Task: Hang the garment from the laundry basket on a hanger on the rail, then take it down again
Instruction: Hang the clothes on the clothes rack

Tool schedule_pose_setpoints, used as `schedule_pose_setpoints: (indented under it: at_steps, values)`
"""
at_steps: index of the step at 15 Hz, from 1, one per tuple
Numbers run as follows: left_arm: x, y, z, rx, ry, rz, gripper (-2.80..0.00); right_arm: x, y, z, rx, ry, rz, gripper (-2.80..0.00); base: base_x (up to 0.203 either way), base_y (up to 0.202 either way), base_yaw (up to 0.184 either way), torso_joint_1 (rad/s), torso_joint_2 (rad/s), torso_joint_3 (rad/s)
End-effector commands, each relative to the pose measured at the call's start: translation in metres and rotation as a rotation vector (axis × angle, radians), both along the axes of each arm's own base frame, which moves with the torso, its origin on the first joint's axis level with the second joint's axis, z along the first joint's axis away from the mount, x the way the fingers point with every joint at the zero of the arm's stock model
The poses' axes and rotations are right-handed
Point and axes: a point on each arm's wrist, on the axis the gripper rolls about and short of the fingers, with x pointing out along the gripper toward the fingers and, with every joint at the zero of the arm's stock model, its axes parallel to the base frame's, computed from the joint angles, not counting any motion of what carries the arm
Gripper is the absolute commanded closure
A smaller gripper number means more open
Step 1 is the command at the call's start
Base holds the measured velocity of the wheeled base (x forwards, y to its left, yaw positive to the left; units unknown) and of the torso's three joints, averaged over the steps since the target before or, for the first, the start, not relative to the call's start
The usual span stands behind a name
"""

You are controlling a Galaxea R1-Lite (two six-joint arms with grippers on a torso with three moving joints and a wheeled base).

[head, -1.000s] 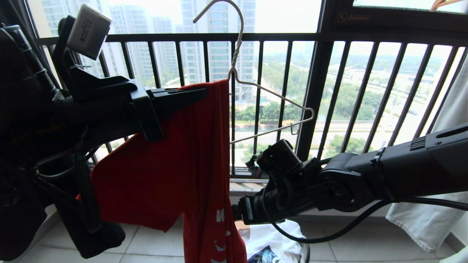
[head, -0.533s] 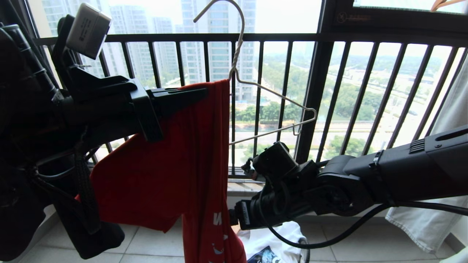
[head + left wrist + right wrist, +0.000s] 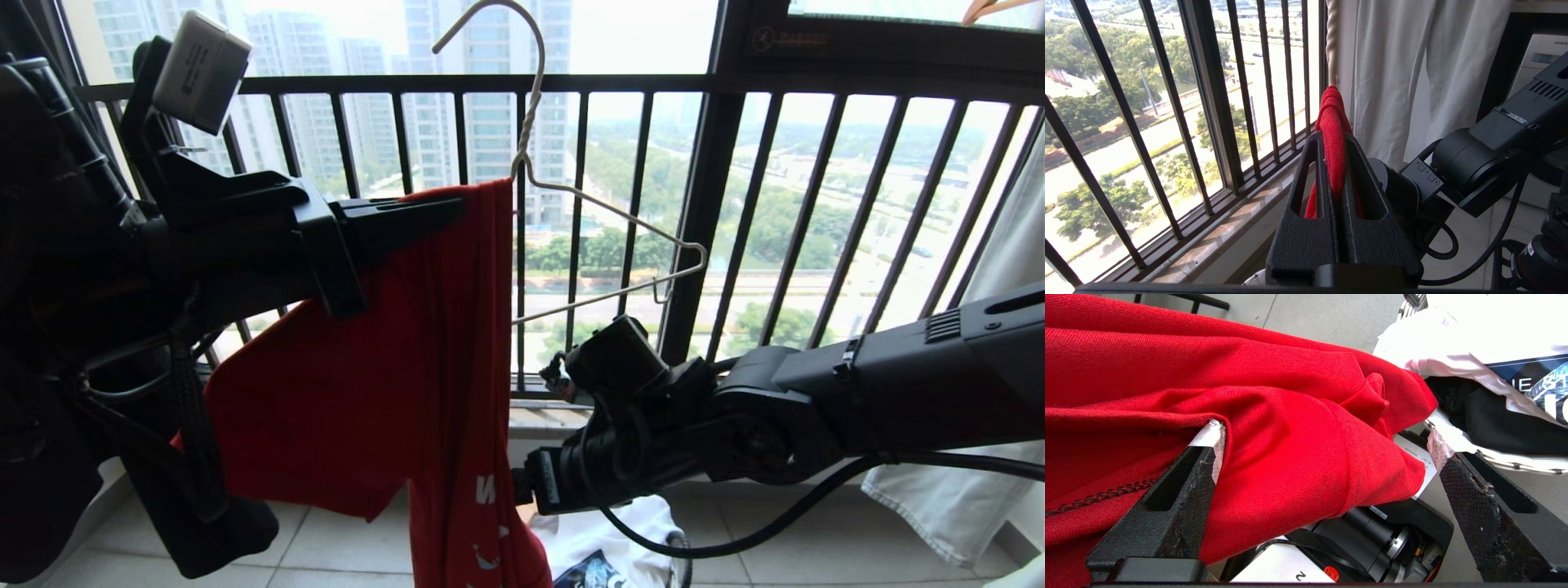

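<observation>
Shifting slightly leftward since a second ago, the right claw (image 3: pixel 1327 457) is now sitting below the hanger (image 3: pixel 608 214), its fingers spread wide around a hanging fold of the garment (image 3: pixel 424 343) without pinching it. Beside the hanger's neck, the left claw (image 3: pixel 449 214) is pressing together on the garment's top edge, which is draping down from the hanger toward the laundry basket (image 3: pixel 1515 463).

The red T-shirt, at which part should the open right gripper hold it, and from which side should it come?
Probably the loose hanging folds of the red T-shirt already lying between the right gripper fingers, approached from the railing side. The left gripper pinches the top edge beside the hanger.
</observation>
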Motion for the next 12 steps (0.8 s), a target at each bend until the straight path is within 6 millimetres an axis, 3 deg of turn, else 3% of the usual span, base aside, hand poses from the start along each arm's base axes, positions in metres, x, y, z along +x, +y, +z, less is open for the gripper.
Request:
schedule_pose_setpoints:
  at_steps: [1, 5, 6, 12]
  values:
    - [0.0013, -0.0007, -0.0005, 0.0, 0.001, -0.004, 0.0, -0.002, 0.0017, 0.0002, 0.002, 0.004, 0.006, -2.8, 0.0, 0.0, 0.0, 0.0, 0.0, 0.0]
    - [0.0009, -0.0006, -0.0002, -0.001, -0.001, -0.004, 0.0, -0.0023, 0.0015, -0.0024, -0.007, -0.001, 0.018, -2.8, 0.0, 0.0, 0.0, 0.0, 0.0, 0.0]
    - [0.0008, -0.0008, -0.0002, -0.001, -0.001, -0.005, 0.0, -0.0025, 0.0013, -0.0027, -0.009, -0.002, 0.021, 0.0, 0.0, 0.0, 0.0, 0.0, 0.0, 0.0]
    - [0.0008, -0.0007, -0.0002, -0.001, -0.001, -0.004, 0.0, -0.0023, 0.0015, -0.0024, -0.009, -0.004, 0.02, 0.0, 0.0, 0.0, 0.0, 0.0, 0.0, 0.0]
